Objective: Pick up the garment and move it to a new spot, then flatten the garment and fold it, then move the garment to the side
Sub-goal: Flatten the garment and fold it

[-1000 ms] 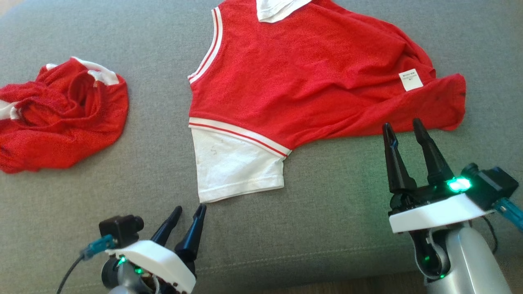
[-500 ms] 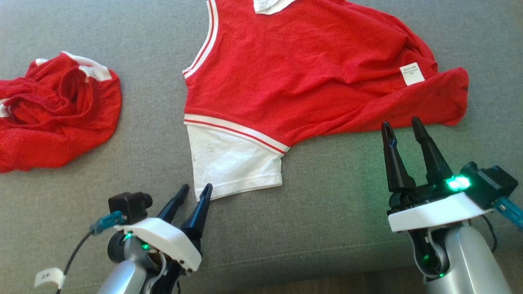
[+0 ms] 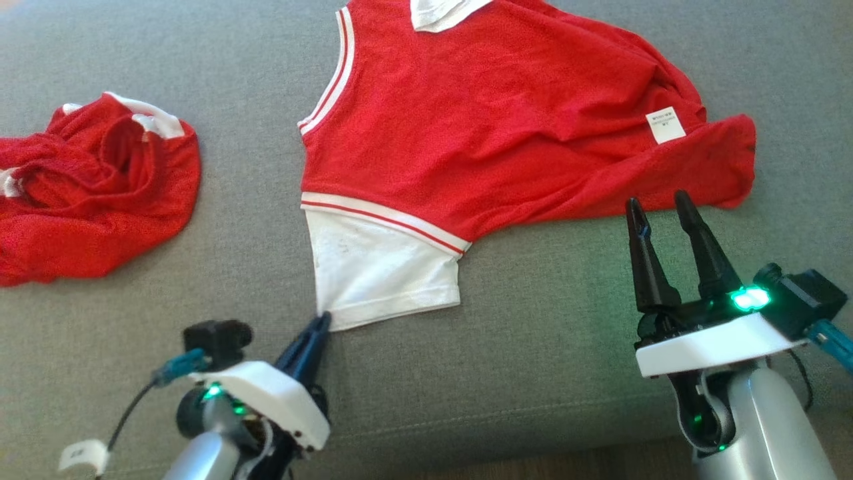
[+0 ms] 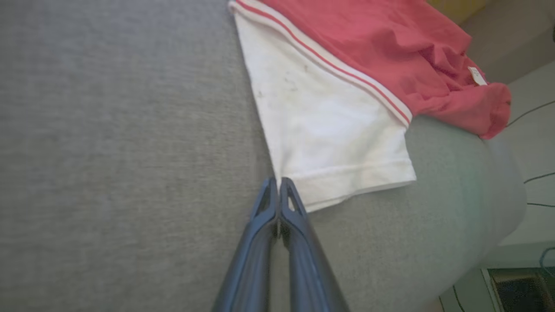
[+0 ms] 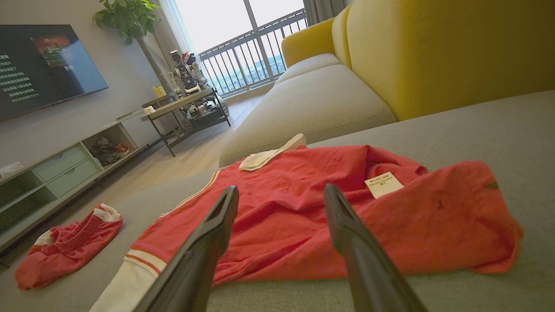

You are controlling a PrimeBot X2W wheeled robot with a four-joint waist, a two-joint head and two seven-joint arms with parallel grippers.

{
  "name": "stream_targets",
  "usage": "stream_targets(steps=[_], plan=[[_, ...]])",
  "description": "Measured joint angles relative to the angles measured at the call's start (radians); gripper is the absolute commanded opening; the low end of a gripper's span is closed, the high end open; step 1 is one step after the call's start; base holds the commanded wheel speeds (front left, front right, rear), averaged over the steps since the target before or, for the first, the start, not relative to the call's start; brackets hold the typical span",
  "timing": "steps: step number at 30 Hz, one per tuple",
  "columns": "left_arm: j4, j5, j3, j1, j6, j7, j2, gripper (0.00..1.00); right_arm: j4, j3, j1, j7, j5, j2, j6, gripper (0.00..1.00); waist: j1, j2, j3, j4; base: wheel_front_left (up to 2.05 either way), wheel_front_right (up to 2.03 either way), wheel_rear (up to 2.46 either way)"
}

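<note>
You are looking down at a grey sofa cushion (image 3: 533,360); a red garment (image 3: 506,127) is spread across its upper middle, with one white sleeve (image 3: 436,12) at the far edge and the body trailing toward your right. It lies mostly flat, but the right side is bunched and folded over, showing a white label (image 3: 665,125); its other white sleeve (image 3: 380,270) points back toward you.

Your left gripper (image 3: 320,325) has its jaws pressed together, tips right at the near left corner of that sleeve; in the left wrist view one finger overlaps the hem, and cloth is caught between them. This is a corner pinch, likely meant to draw the sleeve straight or fold it inward.

Your right gripper (image 3: 657,201) stands wide and holds nothing, tips just short of the bunched near edge; it is likely poised to take that edge so both sides can be tensioned together.

A second crumpled red garment (image 3: 93,193) lies well apart at the left and plays no part here. By the look of it, flattening is the step in hand; folding is not yet begun.
</note>
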Motion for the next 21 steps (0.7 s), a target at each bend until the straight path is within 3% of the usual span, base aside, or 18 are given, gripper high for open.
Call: stream_targets(steps=[12,21], plan=[[-0.107,-0.027,0.158,0.087,0.076,-0.061,0.112,0.00,0.210,-0.061,-0.046,0.004,-0.051,0.000,0.000,1.00,0.0000,0.0000,-0.017,0.034,0.00,0.00,0.00],[-0.124,-0.034,0.155,0.091,0.092,-0.062,0.109,0.00,0.284,-0.105,-0.094,0.028,-0.083,0.000,0.000,1.00,0.0000,0.0000,-0.008,0.048,0.00,0.00,0.00]])
